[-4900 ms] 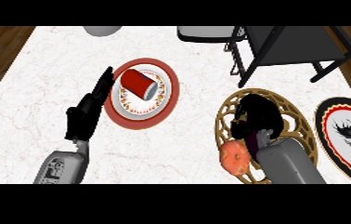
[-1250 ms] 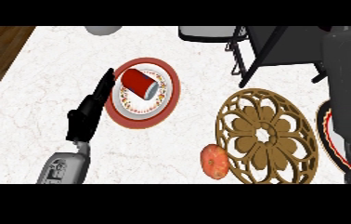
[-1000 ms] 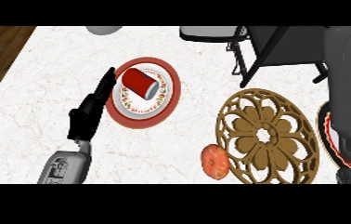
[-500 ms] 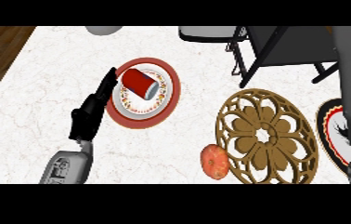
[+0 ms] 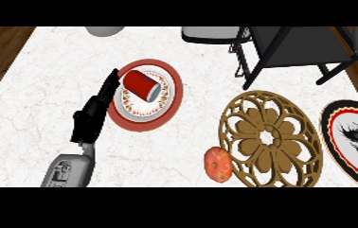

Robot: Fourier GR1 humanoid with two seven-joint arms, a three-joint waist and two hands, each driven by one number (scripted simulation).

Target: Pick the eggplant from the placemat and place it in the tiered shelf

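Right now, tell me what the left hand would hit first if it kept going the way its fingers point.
Probably the plate's rim, then the red cup lying on it. The left hand points up and slightly right, fingertips already at the plate's left edge. Height is unclear, so it might pass above the rim.

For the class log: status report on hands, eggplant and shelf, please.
Left hand open beside red plate. Right hand out of view. Placemat bare, no eggplant visible. Black shelf top right, orange fruit beside placemat.
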